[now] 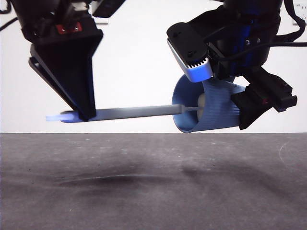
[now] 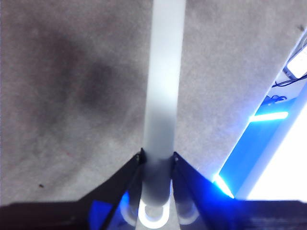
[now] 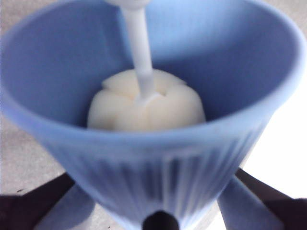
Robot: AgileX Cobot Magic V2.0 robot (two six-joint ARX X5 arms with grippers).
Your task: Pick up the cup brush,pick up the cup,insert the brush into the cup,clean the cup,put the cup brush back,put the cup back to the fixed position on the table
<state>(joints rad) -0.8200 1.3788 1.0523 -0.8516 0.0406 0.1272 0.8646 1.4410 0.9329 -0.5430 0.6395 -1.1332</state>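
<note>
Above the table (image 1: 153,182), my left gripper (image 1: 81,115) is shut on the grey handle of the cup brush (image 1: 134,112), which lies level and points right. The left wrist view shows that handle (image 2: 160,96) clamped between the jaws, its whitish loop behind them. My right gripper (image 1: 240,103) is shut on the blue ribbed cup (image 1: 218,112), held on its side with the mouth facing left. The brush's cream sponge head (image 3: 146,103) sits deep inside the cup (image 3: 158,167), near its bottom.
Dark patches show on the grey table under both arms. A white wall stands behind. In the left wrist view a bright blue-lit edge (image 2: 249,158) lies beyond the table.
</note>
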